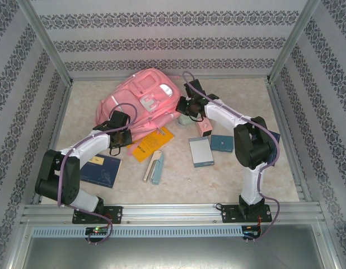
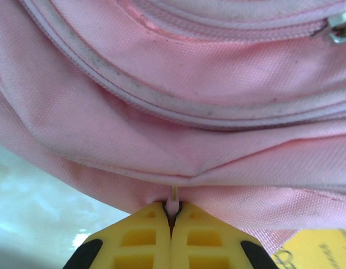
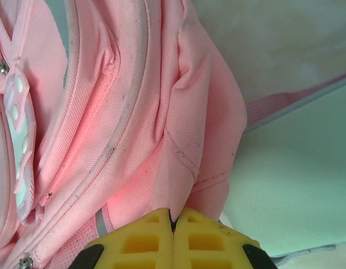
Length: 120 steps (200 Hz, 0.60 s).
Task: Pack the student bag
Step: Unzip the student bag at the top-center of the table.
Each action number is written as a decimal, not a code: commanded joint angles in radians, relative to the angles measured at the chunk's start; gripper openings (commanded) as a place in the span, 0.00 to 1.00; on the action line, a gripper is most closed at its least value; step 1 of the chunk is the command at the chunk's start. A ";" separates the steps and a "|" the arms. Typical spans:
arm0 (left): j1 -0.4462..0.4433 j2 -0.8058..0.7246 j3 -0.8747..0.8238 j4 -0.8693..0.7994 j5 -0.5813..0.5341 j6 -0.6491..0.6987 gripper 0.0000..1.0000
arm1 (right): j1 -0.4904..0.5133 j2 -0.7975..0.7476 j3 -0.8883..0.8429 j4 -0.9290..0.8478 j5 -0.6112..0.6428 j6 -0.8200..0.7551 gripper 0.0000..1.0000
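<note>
The student bag (image 1: 140, 96), a big pink backpack with pale trim, lies at the back middle of the table. My left gripper (image 1: 119, 128) is at the bag's near left edge. In the left wrist view its yellow fingers (image 2: 145, 235) are shut on a small pinch of the bag's pink fabric (image 2: 190, 112), just below a zip seam. My right gripper (image 1: 188, 106) is at the bag's right side. Its fingers (image 3: 209, 238) are shut with nothing between them, against a fold of the bag's fabric (image 3: 134, 140).
A yellow book (image 1: 152, 143) lies just in front of the bag, with a dark blue book (image 1: 100, 170) under my left arm. A pale blue stapler (image 1: 155, 166), a light blue box (image 1: 201, 151), a teal booklet (image 1: 221, 143) and a mint-green pencil case (image 1: 186, 119) lie nearby.
</note>
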 commanded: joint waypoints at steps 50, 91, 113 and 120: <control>-0.162 0.012 0.122 0.003 0.143 0.056 0.00 | -0.001 -0.070 0.007 -0.010 0.014 -0.004 0.55; -0.245 0.062 0.189 0.004 0.198 0.058 0.00 | 0.078 -0.172 -0.155 0.002 -0.025 0.092 0.57; -0.267 0.079 0.197 0.003 0.222 0.061 0.00 | 0.109 -0.212 -0.252 0.047 -0.040 0.182 0.59; -0.271 0.084 0.200 0.005 0.235 0.063 0.00 | 0.118 -0.217 -0.278 0.066 -0.048 0.213 0.59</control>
